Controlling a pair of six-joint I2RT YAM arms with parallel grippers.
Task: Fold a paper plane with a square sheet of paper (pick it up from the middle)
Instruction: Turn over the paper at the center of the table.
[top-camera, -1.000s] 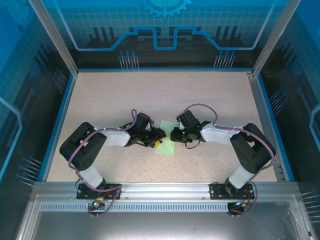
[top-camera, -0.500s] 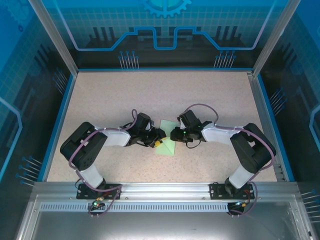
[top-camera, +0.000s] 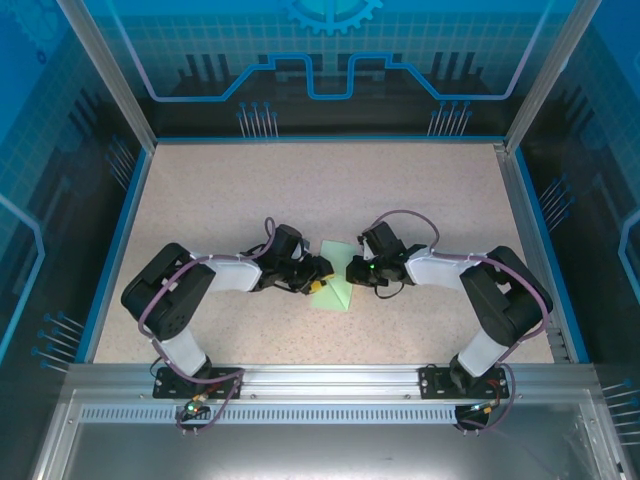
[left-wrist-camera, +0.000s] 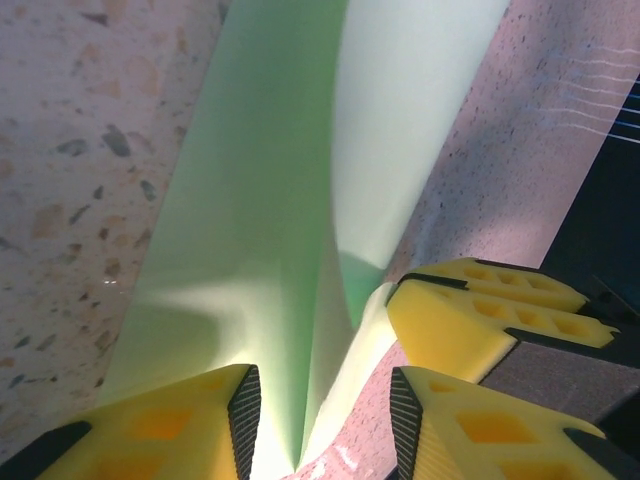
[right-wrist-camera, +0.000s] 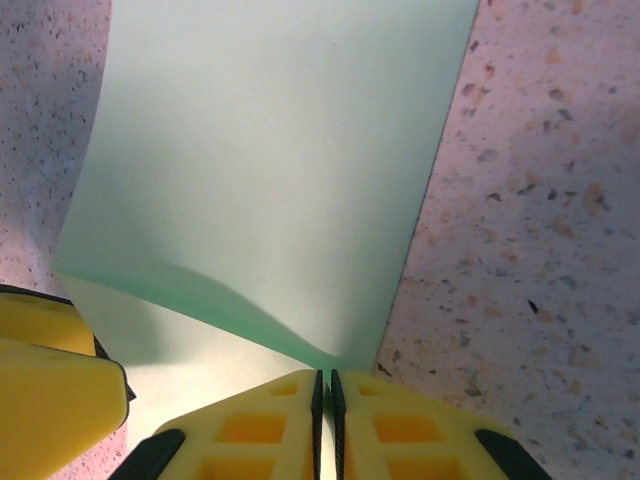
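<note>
Pinching the pale mint-green square sheet of paper (right-wrist-camera: 270, 200) on the speckled table (top-camera: 300, 190) at three o'clock, my right gripper (right-wrist-camera: 325, 385), pads pressed together, is bowing a ridge; my left gripper (left-wrist-camera: 322, 400), spread at nine o'clock, is straddling it for creasing.

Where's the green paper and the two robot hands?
Green paper (right-wrist-camera: 270, 150): right wrist view, middle of the flat sheet.
Left gripper (left-wrist-camera: 318, 390): left wrist view, midway between its yellow fingertips.
Right gripper (right-wrist-camera: 325, 378): right wrist view, seam between its shut fingertips.

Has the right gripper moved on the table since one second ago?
Yes, slightly: in the top view the right gripper has shifted rightward, toward the table's blue right edge.
</note>
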